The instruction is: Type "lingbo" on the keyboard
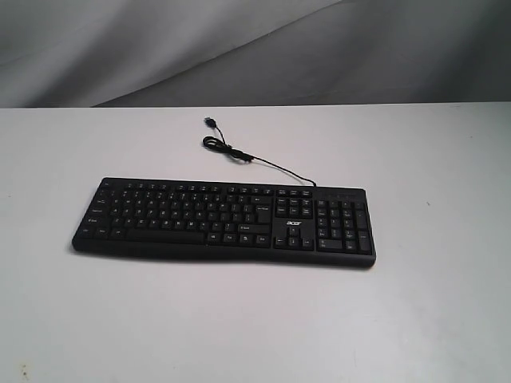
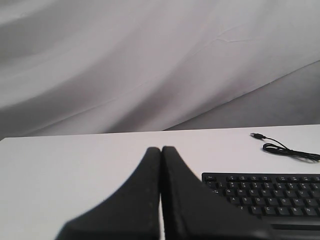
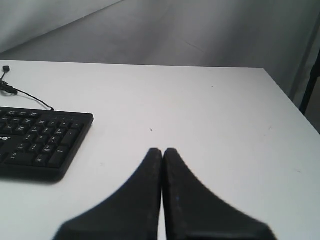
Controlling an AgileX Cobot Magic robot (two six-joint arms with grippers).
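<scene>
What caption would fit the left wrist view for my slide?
Closed left gripper over the white table, black keyboard nearby, its cable lying loose.

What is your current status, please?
Left pincer, right pincer shut, empty. Long black plastic keyboard flat on white table, untouched. Thin black cable trails behind; keys unobstructed.

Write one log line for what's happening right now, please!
keyboard: flat on table, untouched | left fingers: shut, empty | right fingers: shut, empty
</scene>
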